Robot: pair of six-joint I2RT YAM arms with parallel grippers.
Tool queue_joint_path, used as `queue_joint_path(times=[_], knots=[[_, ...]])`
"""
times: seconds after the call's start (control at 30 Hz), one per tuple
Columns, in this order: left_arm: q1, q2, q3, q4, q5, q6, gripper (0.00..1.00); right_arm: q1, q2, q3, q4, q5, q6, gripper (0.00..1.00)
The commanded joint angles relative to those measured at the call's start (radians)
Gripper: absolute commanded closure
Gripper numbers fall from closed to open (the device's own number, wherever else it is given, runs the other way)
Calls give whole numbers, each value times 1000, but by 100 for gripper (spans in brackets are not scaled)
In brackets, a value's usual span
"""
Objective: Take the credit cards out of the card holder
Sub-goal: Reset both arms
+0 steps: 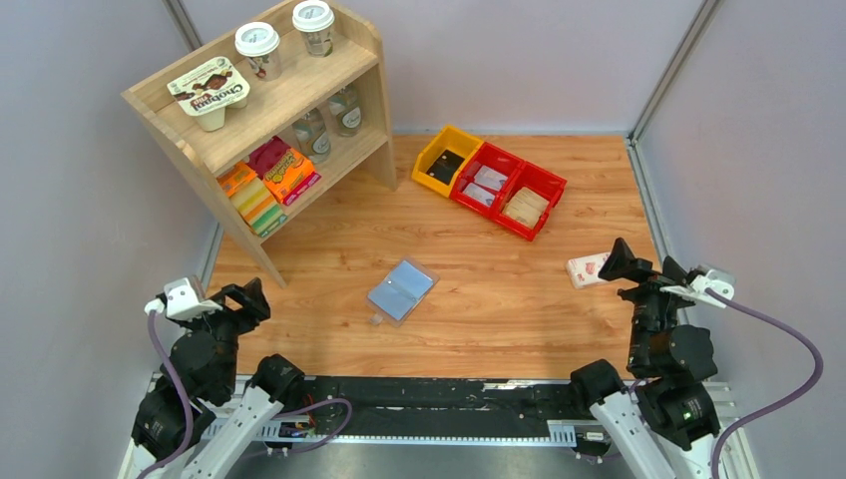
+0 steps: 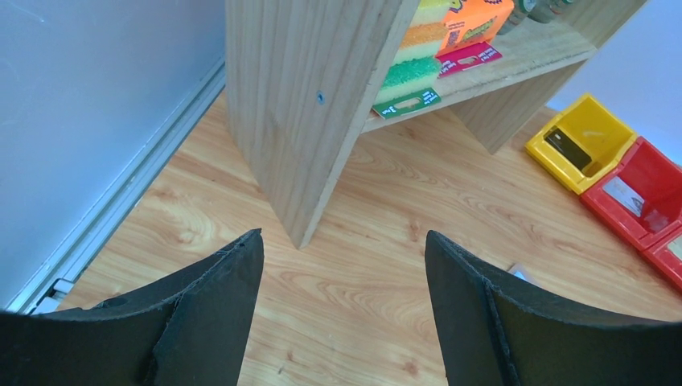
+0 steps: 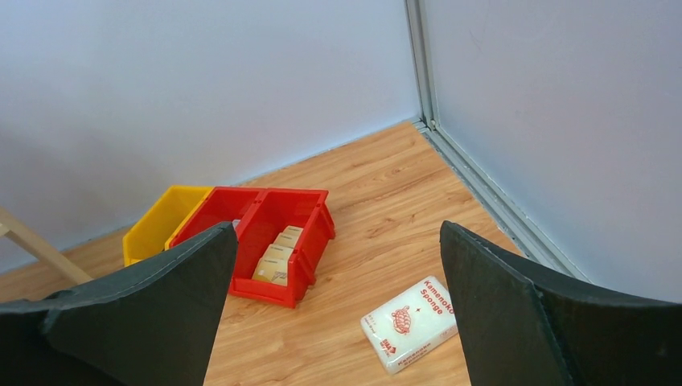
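Observation:
The blue-grey card holder (image 1: 400,290) lies flat on the wooden table, mid-way between the arms, two panels showing and a clear tab at its near corner. No card can be made out inside it. A black card (image 1: 446,166) lies in the yellow bin, pale cards (image 1: 486,185) in the middle red bin, and brownish cards (image 1: 526,207) in the right red bin. My left gripper (image 1: 249,296) is open and empty, left of the holder, as the left wrist view (image 2: 344,241) shows. My right gripper (image 1: 624,261) is open and empty, far right, as the right wrist view (image 3: 338,233) shows.
A wooden shelf (image 1: 269,110) with cups, bottles and sponges stands back left; its side panel (image 2: 306,96) is right ahead of my left gripper. A pink-white sponge packet (image 1: 588,269) lies under my right gripper, also in the right wrist view (image 3: 410,323). Grey walls enclose the table.

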Motion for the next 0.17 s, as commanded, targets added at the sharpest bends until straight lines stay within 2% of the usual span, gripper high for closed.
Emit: queue_joint_path(times=[0.0, 0.13], knots=[[4, -43, 9, 0, -33, -4, 19, -3, -4, 2, 40, 24, -7, 0], [4, -42, 11, -4, -42, -7, 19, -6, -12, -2, 44, 16, -12, 0]])
